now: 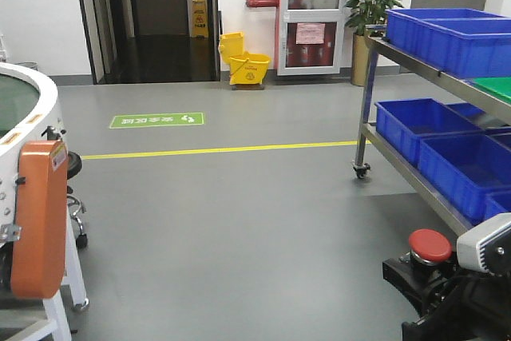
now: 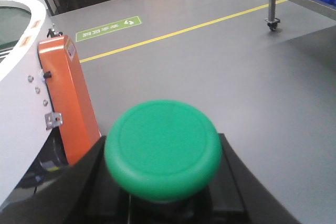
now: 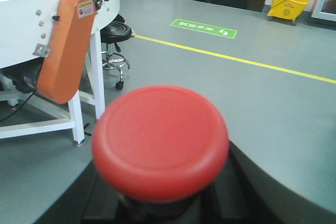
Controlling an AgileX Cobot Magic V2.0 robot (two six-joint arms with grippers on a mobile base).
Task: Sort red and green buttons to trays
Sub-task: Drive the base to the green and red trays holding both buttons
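The green button [image 2: 163, 148] fills the left wrist view, its round cap facing the camera. My left gripper [image 2: 167, 205] is shut on its dark body, with a black finger [image 2: 86, 184] on each side. The red button [image 3: 160, 140] sits the same way in my right gripper [image 3: 163, 211], which is shut on its body. In the front view the red button [image 1: 429, 245] and right gripper [image 1: 437, 275] are at the bottom right, above the floor. A corner of the green tray [image 1: 495, 86] shows on the cart top at the right edge. The red tray is out of view.
A steel wheeled cart [image 1: 367, 109] with several blue crates [image 1: 447, 33] stands on the right. A white round conveyor table [image 1: 32, 117] with an orange cover [image 1: 36, 221] and a black stool [image 3: 115, 32] is on the left. A yellow line [image 1: 223, 149] crosses the grey floor.
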